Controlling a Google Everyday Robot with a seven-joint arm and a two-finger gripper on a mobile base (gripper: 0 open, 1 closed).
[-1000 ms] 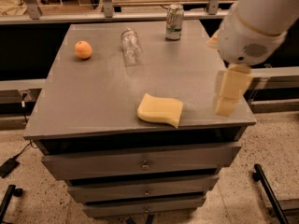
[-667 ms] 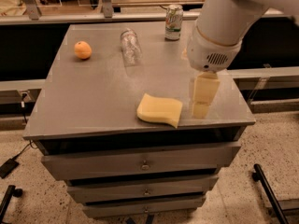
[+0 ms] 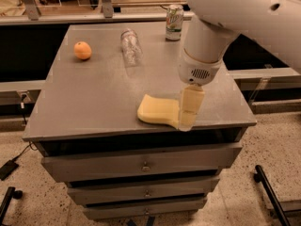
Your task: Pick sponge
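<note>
The sponge [image 3: 157, 111] is a pale yellow flat slab with curved edges, lying near the front edge of the grey table [image 3: 94, 98], right of centre. My gripper [image 3: 189, 108] hangs from the white arm, its pale yellow fingers pointing down at the sponge's right end. It overlaps that end in the camera view. I cannot tell whether it touches the sponge.
An orange fruit [image 3: 83, 50] sits at the back left. A clear plastic bottle [image 3: 130, 45] lies on its side at the back centre. A green-and-white can [image 3: 174, 22] stands at the back right. The table has drawers [image 3: 141, 166] below its front edge.
The arm and gripper have moved left, from the table's right edge to the sponge's right end. The sponge has not moved.
</note>
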